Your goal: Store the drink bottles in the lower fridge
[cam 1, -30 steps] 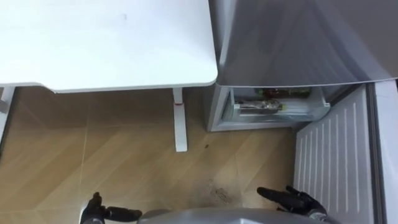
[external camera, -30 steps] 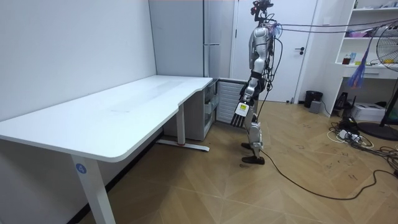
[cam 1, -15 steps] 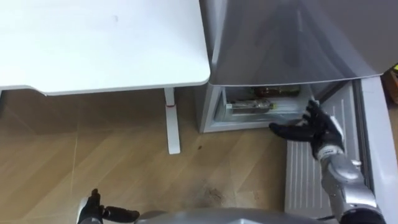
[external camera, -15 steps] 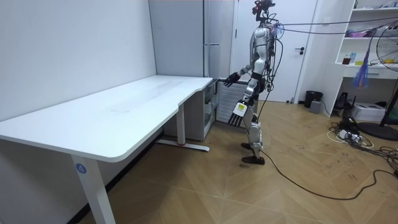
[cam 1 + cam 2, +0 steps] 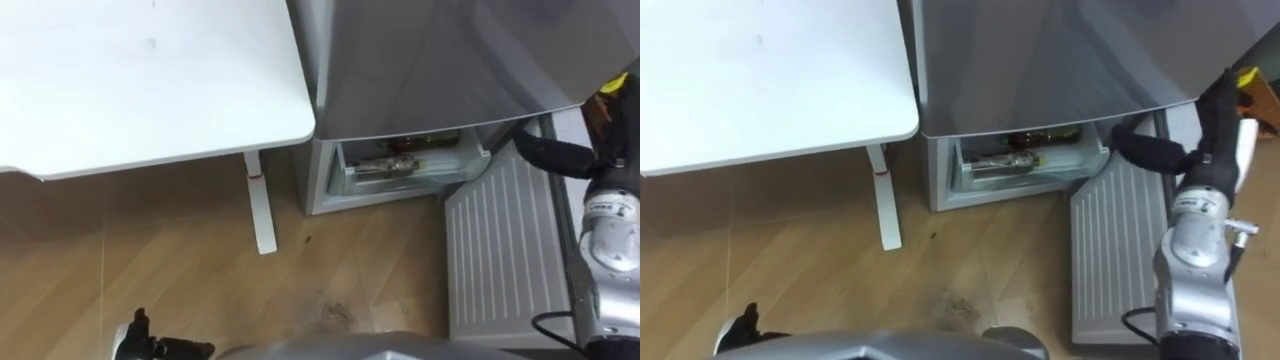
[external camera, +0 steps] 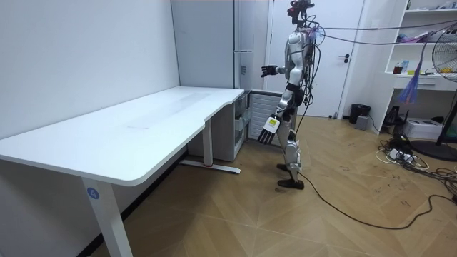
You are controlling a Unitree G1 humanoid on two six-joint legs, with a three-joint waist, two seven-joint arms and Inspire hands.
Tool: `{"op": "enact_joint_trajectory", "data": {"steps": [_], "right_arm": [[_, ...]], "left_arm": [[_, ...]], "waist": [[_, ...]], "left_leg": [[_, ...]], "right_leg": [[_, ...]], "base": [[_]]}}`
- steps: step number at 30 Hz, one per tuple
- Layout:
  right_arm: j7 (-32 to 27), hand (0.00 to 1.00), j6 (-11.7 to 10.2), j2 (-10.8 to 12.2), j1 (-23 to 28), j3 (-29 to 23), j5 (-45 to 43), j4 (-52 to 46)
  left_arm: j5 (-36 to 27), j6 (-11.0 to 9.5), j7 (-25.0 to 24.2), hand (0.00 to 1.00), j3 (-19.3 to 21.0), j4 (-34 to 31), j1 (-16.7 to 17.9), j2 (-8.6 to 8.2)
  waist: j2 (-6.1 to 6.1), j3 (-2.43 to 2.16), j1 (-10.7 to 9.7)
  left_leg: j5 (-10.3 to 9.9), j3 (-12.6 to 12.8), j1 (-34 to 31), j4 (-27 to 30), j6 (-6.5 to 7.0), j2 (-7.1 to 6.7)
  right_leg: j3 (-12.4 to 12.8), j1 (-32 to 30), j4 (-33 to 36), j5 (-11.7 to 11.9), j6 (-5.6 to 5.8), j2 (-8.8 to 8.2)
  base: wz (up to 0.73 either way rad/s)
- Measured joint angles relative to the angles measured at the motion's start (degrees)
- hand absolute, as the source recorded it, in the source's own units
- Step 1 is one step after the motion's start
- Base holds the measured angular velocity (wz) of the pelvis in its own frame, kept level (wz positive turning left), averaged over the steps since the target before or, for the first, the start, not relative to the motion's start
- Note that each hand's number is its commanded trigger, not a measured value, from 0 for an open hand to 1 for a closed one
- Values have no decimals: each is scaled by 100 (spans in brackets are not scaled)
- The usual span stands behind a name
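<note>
Wooden floor [image 5: 150, 250], fridge [image 5: 430, 60] beside desk [image 5: 130, 90]; lower door [image 5: 500, 250] open, bottles [image 5: 395, 165] inside. We see right hand [image 5: 548, 156] raised, left hand [image 6: 270, 128] low, both with fingers straight.

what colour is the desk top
The desk top is white, clearest in the room view.
</note>
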Motion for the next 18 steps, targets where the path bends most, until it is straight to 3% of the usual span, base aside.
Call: {"op": "enact_joint_trajectory", "data": {"steps": [5, 8, 18], "right_arm": [[-280, 0, 148, -11, 2, -463, 73, 195], [-420, 0, 237, -14, 2, -643, 270, 512], [-483, 0, 340, -139, -59, -832, 710, 1680]], "left_arm": [[134, 323, 6, 0, 23, -145, 131, 12], [152, 361, 17, 0, 132, -177, 195, 13], [390, 420, 37, 0, 243, -294, 285, 20]], "waist": [[-41, -28, -146], [-90, -50, -166], [-141, -33, -181]], "left_leg": [[0, -10, 11, -46, 0, 5], [0, -9, 22, -48, 0, 8], [0, 69, 89, -89, 0, 11]], "right_leg": [[21, -8, -1, -1, 0, 15], [39, -4, 3, 0, -2, 24], [117, 10, 21, 1, -2, 41]], "base": [[4], [0], [-4]]}}
